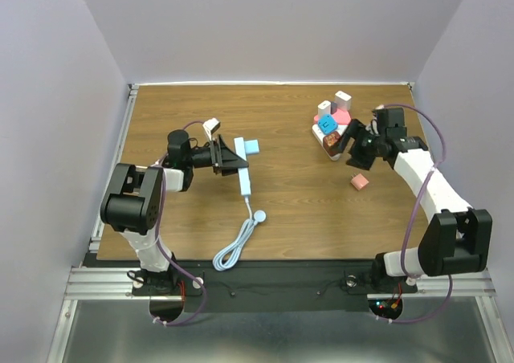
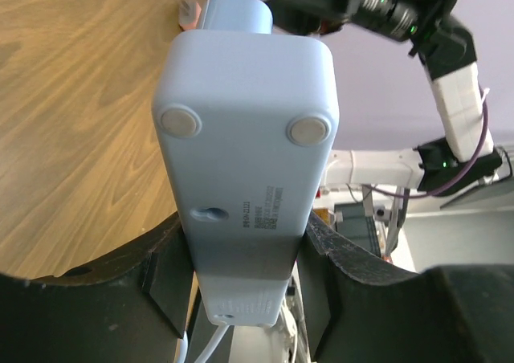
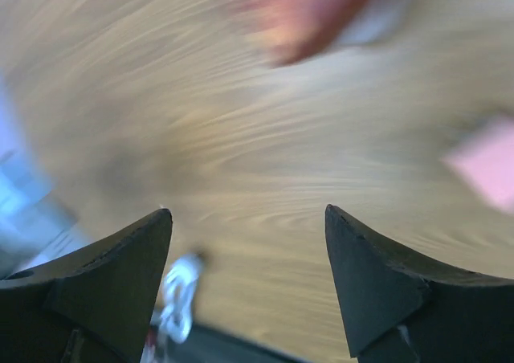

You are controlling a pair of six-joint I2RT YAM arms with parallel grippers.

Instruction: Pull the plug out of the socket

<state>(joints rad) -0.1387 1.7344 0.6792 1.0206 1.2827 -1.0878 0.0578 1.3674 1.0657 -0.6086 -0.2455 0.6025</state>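
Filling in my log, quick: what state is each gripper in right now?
Left gripper: closed on the power strip.
Right gripper: open, holding nothing.

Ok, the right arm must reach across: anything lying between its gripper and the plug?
Nothing visible: bare table between the right gripper and the plug in the socket; the adapter pile sits just beside that path.

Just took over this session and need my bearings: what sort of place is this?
Probably a lab robot test cell: a wooden table boxed in by plain lilac walls, arms bolted to an aluminium rail, and the left gripper holding a power strip.
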